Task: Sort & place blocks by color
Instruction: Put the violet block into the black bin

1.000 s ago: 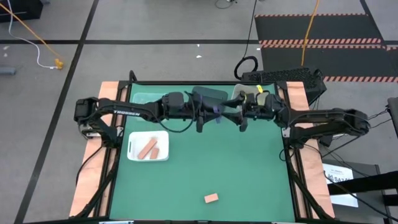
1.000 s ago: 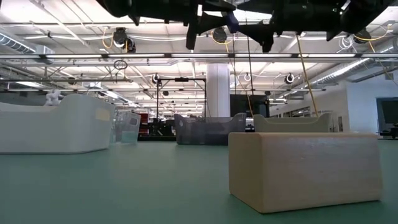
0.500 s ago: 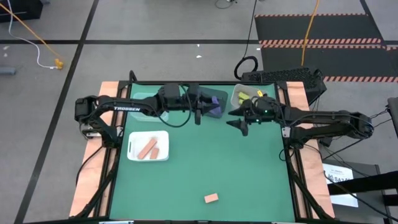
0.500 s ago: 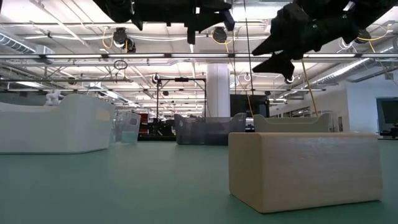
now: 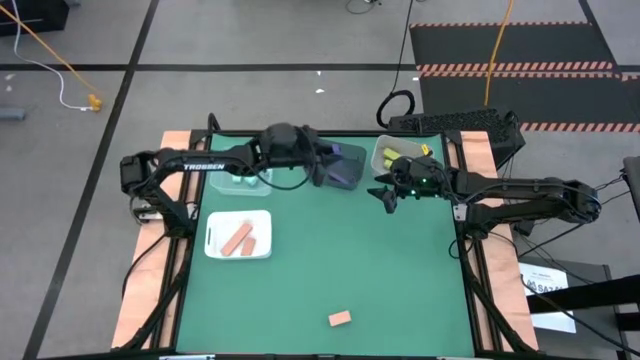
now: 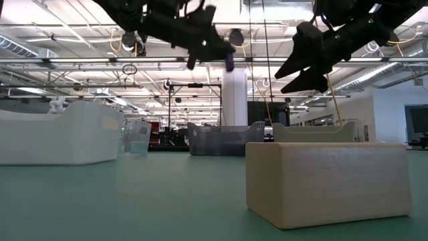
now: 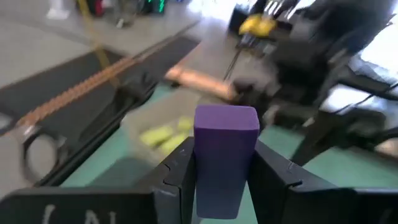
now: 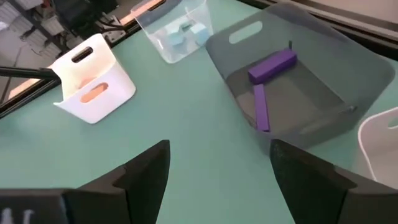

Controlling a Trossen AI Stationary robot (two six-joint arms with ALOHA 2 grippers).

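Most blocks sit sorted; our left gripper (image 7: 224,180) pinches a purple block (image 7: 226,158) near the dark bin (image 5: 345,165), right gripper (image 8: 214,180) spread, one salmon block (image 5: 339,319) left.

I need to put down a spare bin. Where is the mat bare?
Bare: the wide green stretch between the white tray, the lone salmon block and the mat's right edge. Crowded: the far edge, with bins and both grippers, left holding a purple block, right open.
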